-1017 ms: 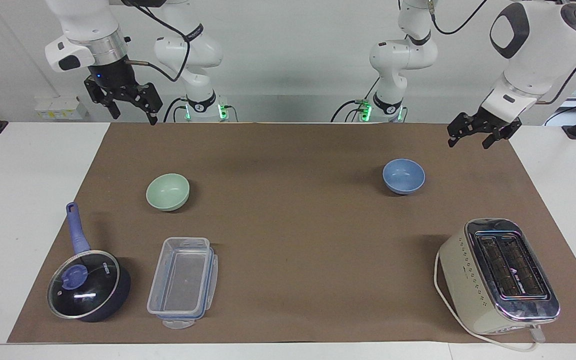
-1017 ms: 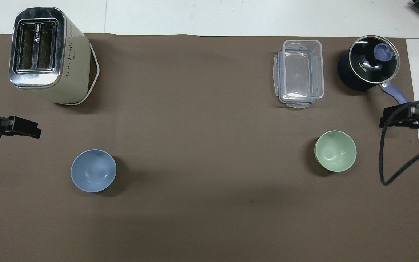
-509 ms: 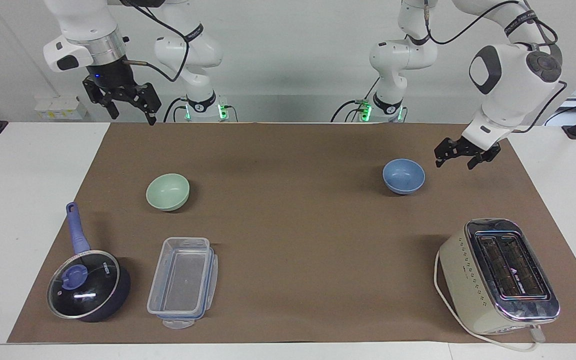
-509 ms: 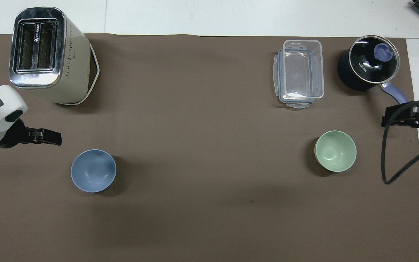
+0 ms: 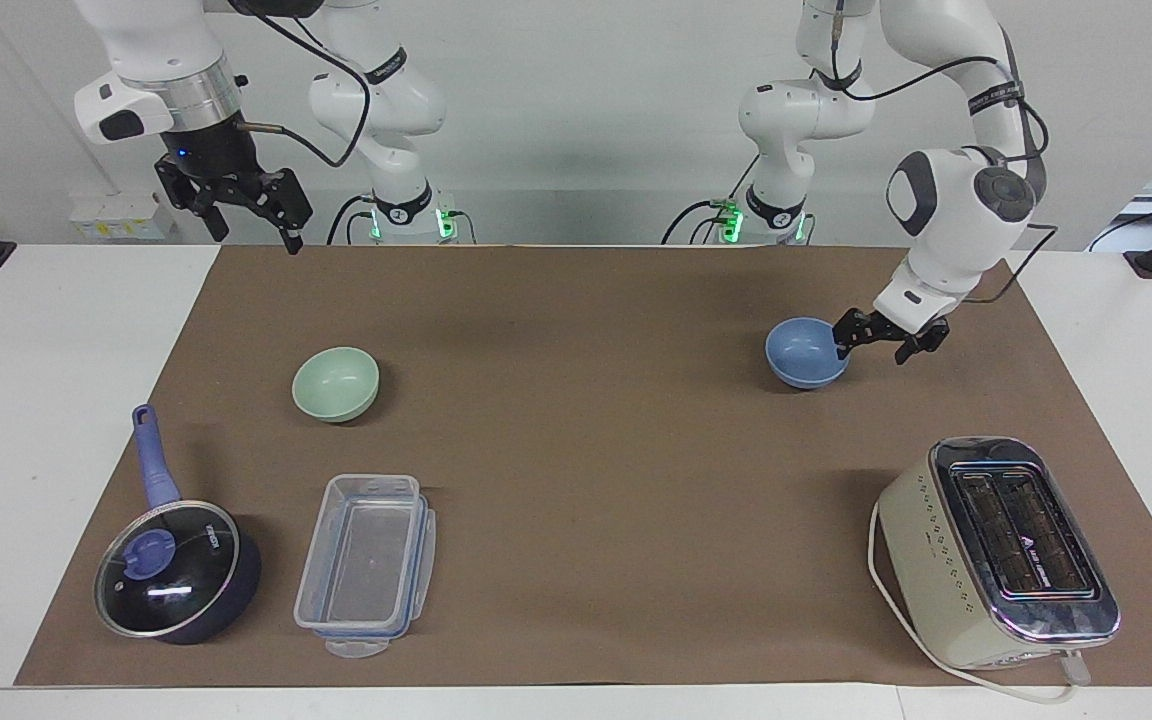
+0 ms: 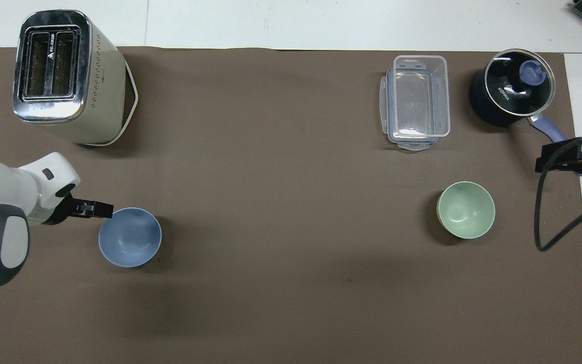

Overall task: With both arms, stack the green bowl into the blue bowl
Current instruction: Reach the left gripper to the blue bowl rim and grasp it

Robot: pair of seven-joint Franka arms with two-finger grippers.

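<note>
The green bowl (image 5: 336,382) stands upright on the brown mat toward the right arm's end; it also shows in the overhead view (image 6: 466,209). The blue bowl (image 5: 804,352) stands toward the left arm's end, also in the overhead view (image 6: 130,236). My left gripper (image 5: 873,345) is open and low at the blue bowl's rim, on the side toward the left arm's end, with one finger at the rim; it also shows in the overhead view (image 6: 104,210). My right gripper (image 5: 251,225) is open, empty and raised high over the mat's edge at the right arm's end (image 6: 566,161).
A cream toaster (image 5: 1001,550) stands farther from the robots than the blue bowl. A clear plastic container (image 5: 366,565) and a dark lidded saucepan (image 5: 176,580) with a blue handle stand farther from the robots than the green bowl.
My left gripper has come down and moved in to the blue bowl's rim. My right gripper has stayed almost still. Both bowls have stayed put.
</note>
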